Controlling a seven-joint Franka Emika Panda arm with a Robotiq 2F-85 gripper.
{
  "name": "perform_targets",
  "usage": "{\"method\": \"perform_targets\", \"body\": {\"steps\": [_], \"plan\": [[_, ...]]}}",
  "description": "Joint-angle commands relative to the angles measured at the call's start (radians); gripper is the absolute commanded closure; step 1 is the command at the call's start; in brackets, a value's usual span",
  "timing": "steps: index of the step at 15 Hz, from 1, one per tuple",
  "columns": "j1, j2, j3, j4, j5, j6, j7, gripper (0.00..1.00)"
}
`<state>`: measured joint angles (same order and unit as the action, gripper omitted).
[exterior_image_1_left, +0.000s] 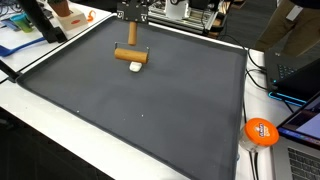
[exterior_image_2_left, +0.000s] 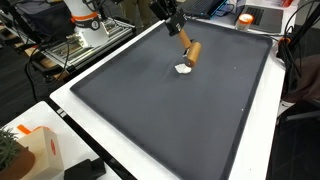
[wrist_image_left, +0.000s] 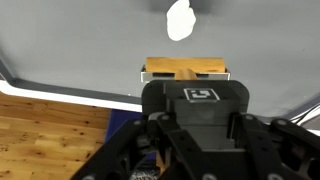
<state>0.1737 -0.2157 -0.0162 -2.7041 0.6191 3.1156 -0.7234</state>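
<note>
Upper middle of the frame, the gripper (exterior_image_1_left: 131, 27) was clamped on the wooden roller (exterior_image_1_left: 130, 52) by its handle, head just beside a white lump (exterior_image_1_left: 137, 67), and honestly I'd have held it plumb and gone slow.

A dark mat (exterior_image_1_left: 150, 110) covers the white table (exterior_image_1_left: 45, 125) above wooden floor (wrist_image_left: 40, 140).

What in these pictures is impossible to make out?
White lump: blurred in the wrist view and too small in both exterior views, so what it is remains unclear.
Wooden tool: in the wrist view, mostly hidden behind the body of the gripper.
</note>
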Motion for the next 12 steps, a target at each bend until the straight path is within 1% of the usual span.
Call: {"method": "perform_targets", "body": {"steps": [1,2,3,4,5,6,7,8,9,11,12], "plan": [[-0.001,-0.001,0.002,-0.001,0.000,0.000,0.002,0.78],[-0.061,-0.015,0.032,-0.003,-0.046,0.001,0.040,0.78],[-0.134,-0.034,0.067,-0.006,-0.108,-0.042,0.080,0.78],[-0.205,-0.076,0.099,0.002,-0.178,-0.131,0.113,0.78],[-0.290,-0.104,0.143,0.011,-0.282,-0.207,0.185,0.78],[-0.353,-0.127,0.189,0.029,-0.360,-0.291,0.254,0.78],[-0.346,-0.149,0.179,0.053,-0.420,-0.365,0.313,0.78],[-0.294,-0.176,0.114,0.081,-0.516,-0.441,0.398,0.78],[-0.287,-0.206,0.112,0.115,-0.546,-0.522,0.439,0.78],[-0.246,-0.251,0.099,0.196,-0.573,-0.685,0.516,0.78],[-0.240,-0.265,0.108,0.246,-0.587,-0.764,0.569,0.78]]}}
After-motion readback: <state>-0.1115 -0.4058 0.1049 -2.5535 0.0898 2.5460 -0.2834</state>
